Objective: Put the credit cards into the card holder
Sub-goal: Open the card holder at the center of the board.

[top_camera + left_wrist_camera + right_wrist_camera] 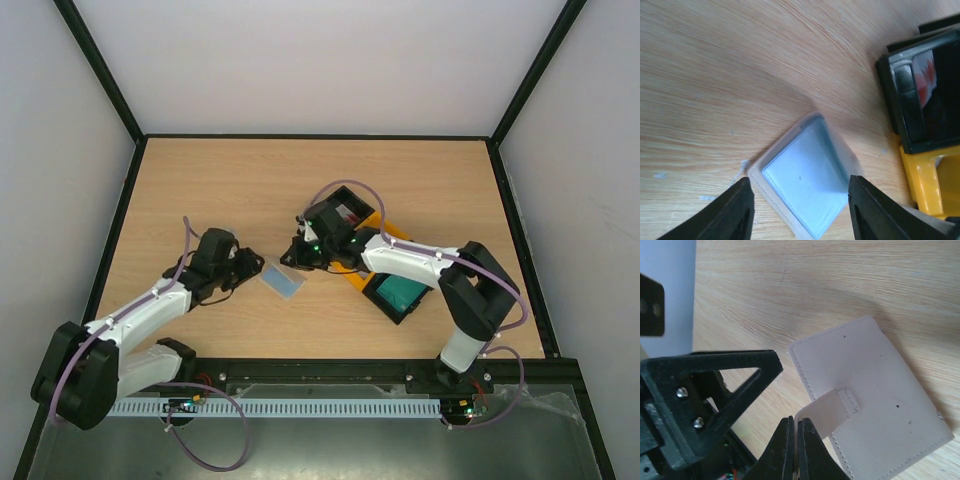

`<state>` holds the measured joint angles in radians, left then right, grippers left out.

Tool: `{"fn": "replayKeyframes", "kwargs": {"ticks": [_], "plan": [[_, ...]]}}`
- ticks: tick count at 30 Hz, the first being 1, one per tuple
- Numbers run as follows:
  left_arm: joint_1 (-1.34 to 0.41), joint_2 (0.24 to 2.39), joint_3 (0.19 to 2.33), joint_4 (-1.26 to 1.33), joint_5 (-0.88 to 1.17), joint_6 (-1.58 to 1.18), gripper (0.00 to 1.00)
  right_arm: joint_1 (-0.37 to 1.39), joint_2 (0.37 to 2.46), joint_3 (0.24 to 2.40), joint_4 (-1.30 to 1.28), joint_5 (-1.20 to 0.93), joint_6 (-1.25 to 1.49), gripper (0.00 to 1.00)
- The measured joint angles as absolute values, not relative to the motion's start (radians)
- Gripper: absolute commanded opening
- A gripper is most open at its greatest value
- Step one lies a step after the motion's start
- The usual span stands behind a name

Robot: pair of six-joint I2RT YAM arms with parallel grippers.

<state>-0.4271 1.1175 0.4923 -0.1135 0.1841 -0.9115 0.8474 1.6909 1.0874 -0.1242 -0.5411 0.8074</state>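
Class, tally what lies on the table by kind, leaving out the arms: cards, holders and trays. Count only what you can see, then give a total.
Cards in view: 2 (red-and-white card, teal card)
Holder: 1
Tray: 1
Total: 4

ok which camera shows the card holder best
Right wrist: the card holder is large and sharp there, with its stitching and tab visible. Left wrist shows it fairly sharp too, with one corner at the bottom edge. Top external shows only a small pale rectangle.
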Motion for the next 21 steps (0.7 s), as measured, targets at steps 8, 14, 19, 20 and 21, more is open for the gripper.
{"fn": "replayKeyframes", "kwargs": {"ticks": [8, 14, 19, 20, 21], "plan": [[-0.429, 1.087, 0.460, -0.146, 0.111, -0.954, 0.32, 0.852, 1.741, 1.051, 0.026, -0.591, 1.027, 0.02], [-0.443, 1.137, 0.423, -0.036, 0.203, -0.953, 0.36, 0.846, 1.753, 1.049, 0.031, -0.568, 1.059, 0.02], [-0.458, 1.226, 0.430, 0.077, 0.276, -0.944, 0.38, 0.806, 1.753, 1.049, 0.011, -0.519, 1.008, 0.02], [-0.463, 1.241, 0.436, 0.087, 0.285, -0.941, 0.38, 0.794, 1.753, 1.048, 0.001, -0.509, 0.991, 0.02], [-0.468, 1.256, 0.444, 0.099, 0.292, -0.936, 0.38, 0.783, 1.753, 1.048, -0.009, -0.497, 0.971, 0.02]]}}
